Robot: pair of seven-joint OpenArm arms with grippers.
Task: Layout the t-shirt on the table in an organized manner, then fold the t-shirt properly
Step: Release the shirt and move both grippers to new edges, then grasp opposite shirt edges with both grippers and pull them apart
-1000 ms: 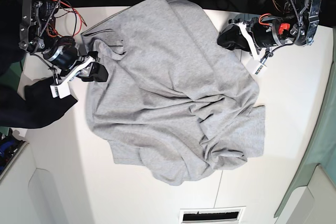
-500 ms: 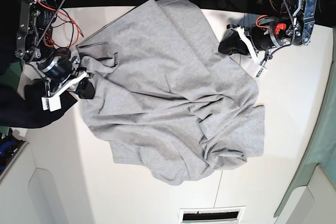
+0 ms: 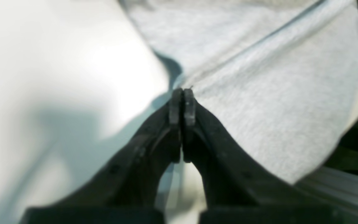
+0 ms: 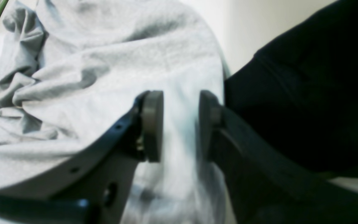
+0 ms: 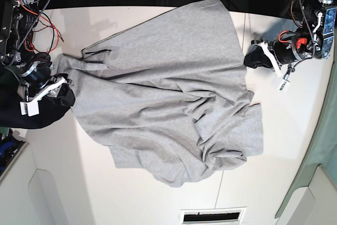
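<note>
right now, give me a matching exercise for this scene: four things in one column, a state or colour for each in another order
Things:
1. left end effector
2. right end effector
3. t-shirt
4. cloth beside the right end effector

States or colours:
A. dark navy-black
B. pads apart, grey fabric between them
C. light grey, rumpled on the table
D. pads pressed together at the shirt's edge

Pairs: 1-D, 2-B, 3-C, 4-A

Two black arms, exposed wiring, white-trimmed wrists.
Left arm [image 5: 295, 51]: black body, red part at wrist, white bracket, black cables above. Right arm [image 5: 31, 72]: black links, red and black wires, white tag. Left gripper [image 3: 182, 102]: matte black curved fingers, ribbed flat pads. Right gripper [image 4: 176, 124]: dark fingers with screw holes, grey rectangular pads.
</note>
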